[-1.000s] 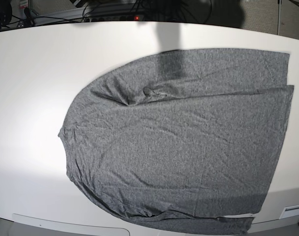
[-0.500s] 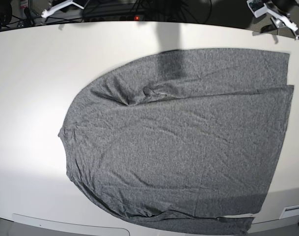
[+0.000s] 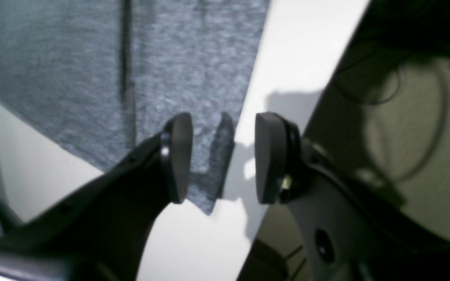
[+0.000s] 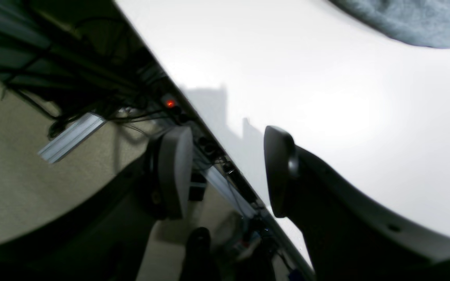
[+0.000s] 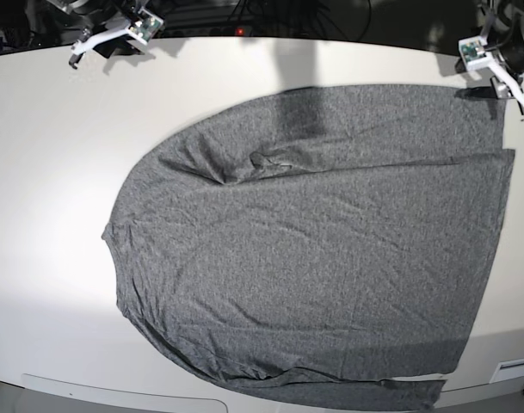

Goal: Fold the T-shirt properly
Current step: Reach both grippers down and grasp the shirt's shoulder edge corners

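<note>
The grey T-shirt [image 5: 313,249] lies spread out flat on the white tabletop [image 5: 46,172], with a small bunched-up fold near its top middle. The left tool [image 3: 223,158] hangs over the far corner of the shirt by the tabletop's edge, its two pads apart with nothing between them. The right tool [image 4: 225,171] is over the far edge of the tabletop, well away from the shirt, and its pads are apart and empty too.
</note>
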